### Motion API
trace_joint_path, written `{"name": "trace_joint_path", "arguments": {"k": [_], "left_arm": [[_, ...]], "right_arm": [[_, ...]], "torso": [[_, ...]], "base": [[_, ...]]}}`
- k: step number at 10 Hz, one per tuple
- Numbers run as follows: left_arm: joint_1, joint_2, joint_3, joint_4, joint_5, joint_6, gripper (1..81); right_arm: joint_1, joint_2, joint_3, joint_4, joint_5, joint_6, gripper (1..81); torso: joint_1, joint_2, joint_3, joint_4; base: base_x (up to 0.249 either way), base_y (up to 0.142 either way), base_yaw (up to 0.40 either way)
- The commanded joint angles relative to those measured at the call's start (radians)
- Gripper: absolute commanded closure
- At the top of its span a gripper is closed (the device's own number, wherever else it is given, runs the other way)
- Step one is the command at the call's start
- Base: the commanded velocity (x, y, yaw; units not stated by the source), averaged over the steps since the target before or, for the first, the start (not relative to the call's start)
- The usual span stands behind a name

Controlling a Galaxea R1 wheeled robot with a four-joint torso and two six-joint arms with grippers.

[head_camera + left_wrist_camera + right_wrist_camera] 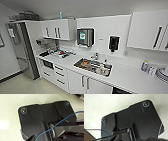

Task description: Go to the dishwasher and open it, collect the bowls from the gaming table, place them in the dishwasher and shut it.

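The head view looks onto a white kitchen counter (pixel 130 75) from the front. A dark strip (pixel 119 91) under the counter at the lower right edge may be the top of the dishwasher; too little of it shows to be sure. The gaming table and the bowls are out of view. Both wrist views look down past the robot's own dark plate (pixel 41 119) (pixel 137 121) onto a pale floor (pixel 10 112).
A steel sink (pixel 93 66) in the counter holds dishes. White drawers (pixel 59 74) and cabinet doors (pixel 82 83) run below, wall cabinets (pixel 58 29) above. A tall steel fridge (pixel 23 51) stands at the left. Stacked plates (pixel 163 74) and a bottle (pixel 144 66) sit at the right.
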Motion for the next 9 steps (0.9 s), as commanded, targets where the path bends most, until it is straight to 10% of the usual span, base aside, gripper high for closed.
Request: {"name": "trace_joint_path", "arguments": {"k": [1,9], "left_arm": [[-0.057,-0.006,-0.002,0.009,0.045,0.006,1.0],[-0.066,-0.001,-0.007,-0.003,0.053,0.006,1.0]], "right_arm": [[0.057,0.002,-0.004,-0.012,-0.043,-0.002,1.0],[0.06,0.006,-0.006,-0.017,-0.043,-0.003,1.0]], "torso": [[0.0,0.0,0.0,0.0],[0.0,0.0,0.0,0.0]], "base": [[0.0,0.0,0.357],[0.0,0.0,0.356]]}}
